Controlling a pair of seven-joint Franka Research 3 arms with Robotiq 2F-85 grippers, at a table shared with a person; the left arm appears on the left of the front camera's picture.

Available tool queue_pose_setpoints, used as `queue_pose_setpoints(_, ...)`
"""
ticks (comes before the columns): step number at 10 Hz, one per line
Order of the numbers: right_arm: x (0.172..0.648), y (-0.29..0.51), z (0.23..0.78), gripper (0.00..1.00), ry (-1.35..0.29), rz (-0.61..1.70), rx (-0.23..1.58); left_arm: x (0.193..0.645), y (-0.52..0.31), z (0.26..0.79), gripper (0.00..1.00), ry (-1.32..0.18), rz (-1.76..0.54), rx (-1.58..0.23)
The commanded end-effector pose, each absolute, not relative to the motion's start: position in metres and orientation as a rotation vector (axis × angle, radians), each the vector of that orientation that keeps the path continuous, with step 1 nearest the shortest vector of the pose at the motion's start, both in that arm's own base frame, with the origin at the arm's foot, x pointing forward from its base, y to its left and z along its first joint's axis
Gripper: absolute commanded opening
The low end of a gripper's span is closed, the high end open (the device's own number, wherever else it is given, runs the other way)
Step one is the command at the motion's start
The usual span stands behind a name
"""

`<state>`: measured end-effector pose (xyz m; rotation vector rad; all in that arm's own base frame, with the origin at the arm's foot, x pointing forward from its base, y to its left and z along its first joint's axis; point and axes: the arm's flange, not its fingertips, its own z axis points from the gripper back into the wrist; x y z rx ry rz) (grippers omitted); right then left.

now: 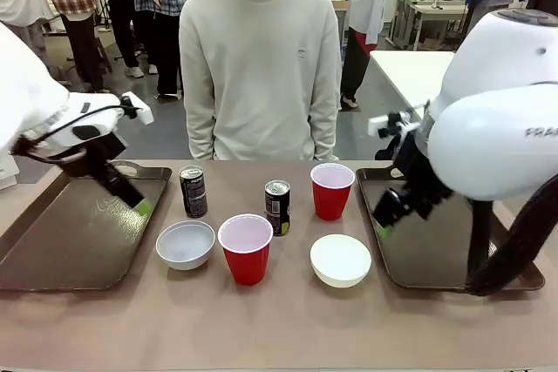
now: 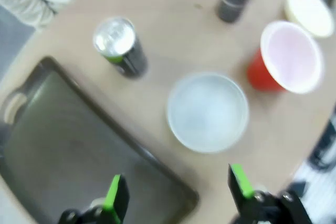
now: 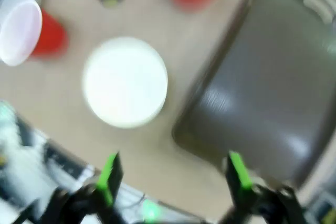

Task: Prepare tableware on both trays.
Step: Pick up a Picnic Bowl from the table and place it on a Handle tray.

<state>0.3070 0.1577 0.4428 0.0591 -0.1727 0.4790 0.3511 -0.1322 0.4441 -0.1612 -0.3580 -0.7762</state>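
Two dark brown trays lie on the tan table, the left tray [image 1: 78,241] and the right tray [image 1: 436,250], both bare. Between them stand two red cups [image 1: 247,248] [image 1: 331,190], two white bowls [image 1: 186,244] [image 1: 340,260] and two dark cans [image 1: 193,191] [image 1: 277,206]. My left gripper [image 1: 139,206] hangs open over the left tray's right edge; its wrist view shows a bowl [image 2: 208,111], a can [image 2: 119,44] and a cup [image 2: 290,57] ahead. My right gripper [image 1: 382,226] hangs open over the right tray's left edge, near the bowl [image 3: 126,81].
A person in a cream sweater [image 1: 261,67] stands at the table's far edge, hands out of sight. The front strip of the table [image 1: 279,328] is bare. Other people and tables are farther back.
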Motion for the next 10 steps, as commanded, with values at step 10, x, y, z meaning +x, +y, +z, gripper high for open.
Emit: queue_pose_setpoints(10,0.333,-0.008,0.459,1.00,-0.077,0.194,0.926,0.338,-0.031,0.467,1.00,-0.292,-0.690,-0.756)
